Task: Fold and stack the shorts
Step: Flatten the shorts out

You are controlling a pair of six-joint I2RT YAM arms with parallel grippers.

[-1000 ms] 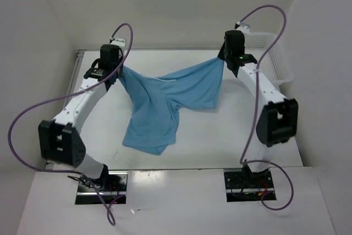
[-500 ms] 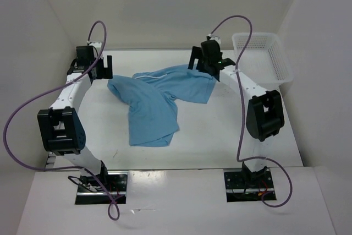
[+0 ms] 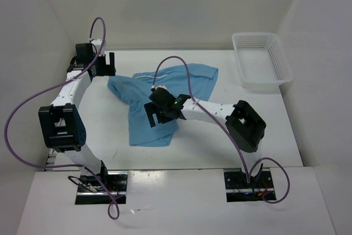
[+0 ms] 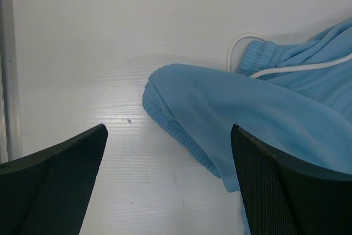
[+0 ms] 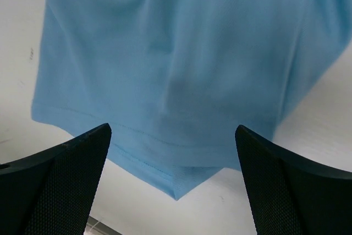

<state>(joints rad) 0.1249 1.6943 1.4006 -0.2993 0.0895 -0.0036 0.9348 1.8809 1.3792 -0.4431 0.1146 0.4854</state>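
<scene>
The light blue shorts (image 3: 190,83) lie crumpled on the white table, one leg stretching toward the near side. My left gripper (image 3: 108,65) stands open at the back left, just off the shorts' left edge. In the left wrist view the elastic waistband (image 4: 181,130) and white drawstring (image 4: 308,67) lie ahead of the left gripper (image 4: 169,127), with nothing between its fingers. My right gripper (image 3: 154,118) hovers open above the near leg. In the right wrist view the hemmed leg end (image 5: 176,53) spreads below the right gripper (image 5: 173,127), apart from its fingers.
A white mesh basket (image 3: 261,59) stands at the back right corner. White walls close the table at the back and both sides. The right arm's purple cable (image 3: 181,67) loops over the shorts.
Both grippers opened and let go of the shorts, which dropped flat onto the table. The right arm swung from the back to the middle over the near leg. The left arm pulled back left.
</scene>
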